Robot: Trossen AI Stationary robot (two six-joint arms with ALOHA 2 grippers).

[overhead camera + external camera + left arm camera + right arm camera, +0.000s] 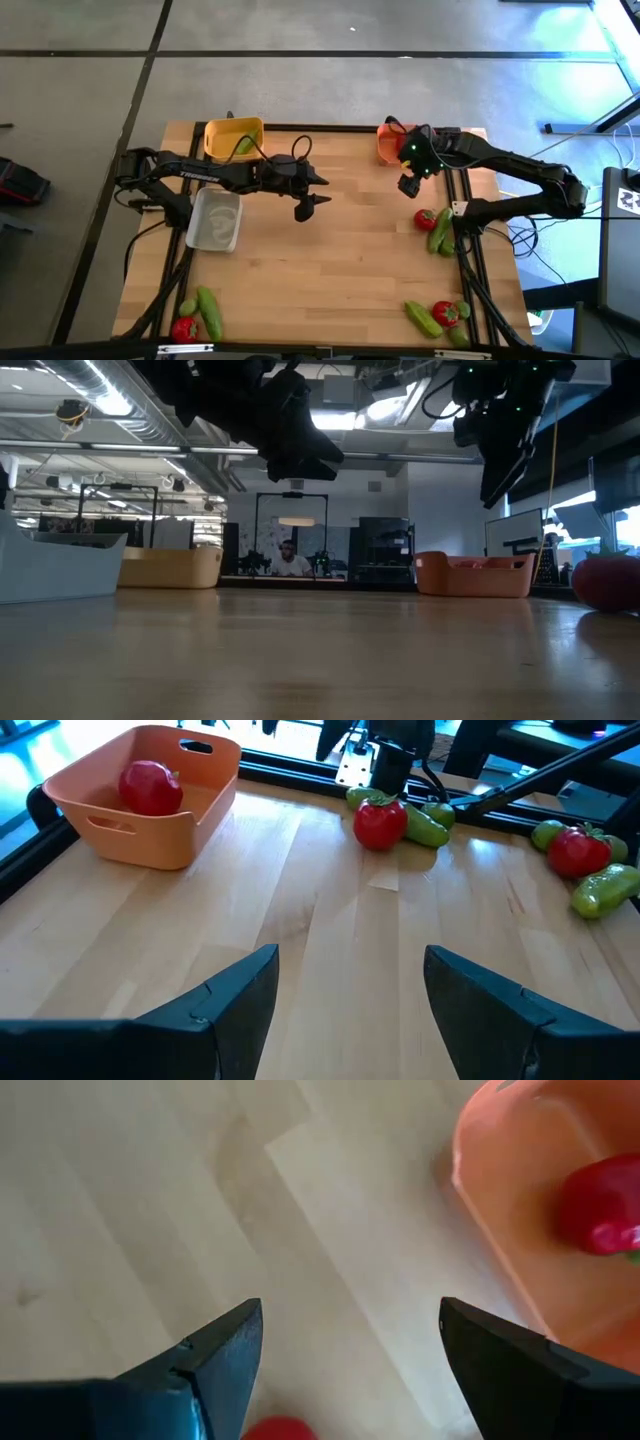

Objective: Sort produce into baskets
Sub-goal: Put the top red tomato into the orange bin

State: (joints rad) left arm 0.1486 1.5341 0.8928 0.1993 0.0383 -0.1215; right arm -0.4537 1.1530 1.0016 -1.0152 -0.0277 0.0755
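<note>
While the right hand (411,183) hides the orange basket (386,147), one tomato (600,1208) shows.

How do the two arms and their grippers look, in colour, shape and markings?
Both arms are black and slim, built of jointed segments. The left arm bears white lettering along its link, and thin black cables run beside it. The right arm shows a small green light near its wrist. The left gripper and right gripper each have two dark, wedge-shaped fingers tapering to flat tips.

Pale matt wood-plank table (330,940), smooth orange bin (150,815) seemingly plastic, glossy red produce piece (380,823).
</note>
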